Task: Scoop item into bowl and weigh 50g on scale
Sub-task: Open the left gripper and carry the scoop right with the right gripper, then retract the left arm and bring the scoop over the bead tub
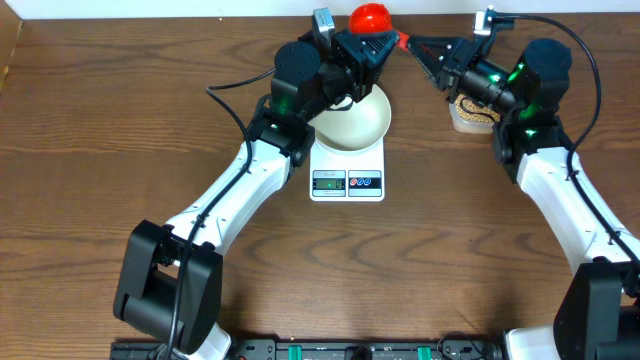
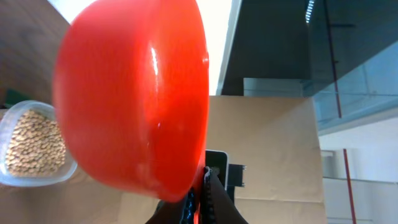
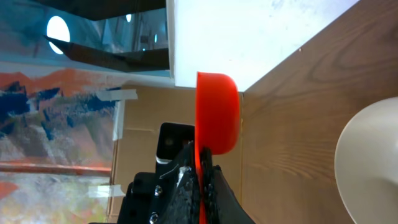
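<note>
A red scoop (image 1: 371, 18) is held in the air at the far edge of the bench (image 1: 120, 120), beyond the white bowl (image 1: 352, 122). It is gripped from two sides. The left hand (image 1: 362, 45) is closed on it from the left. In the left wrist view the rounded red underside of the scoop (image 2: 137, 93) fills about a third of the frame, and a red strip is pinched between the dark fingers (image 2: 214, 202) at the bottom edge. The right hand (image 1: 415, 44) is closed on the scoop's red handle from the right. In the right wrist view the scoop (image 3: 217, 118) is seen edge-on, with its handle clamped between the fingers (image 3: 186, 186).

The bowl is set on the white digital scale (image 1: 347, 183), and its rim reaches past the scale's sides. The scale's display and two round buttons are left uncovered at the front; the digits are too small to be read. The left arm is stretched over the bowl's left rim. In the right wrist view part of the bowl (image 3: 373, 162) is seen at the right edge, above the wooden surface.

The soybeans (image 1: 474, 120) are kept in a clear plastic tub (image 1: 462, 124), to the right of the bowl and apart from it, partly hidden under the right arm. In the left wrist view the beans (image 2: 34, 143) are seen piled in the tub (image 2: 37, 180), left of the scoop.
</note>
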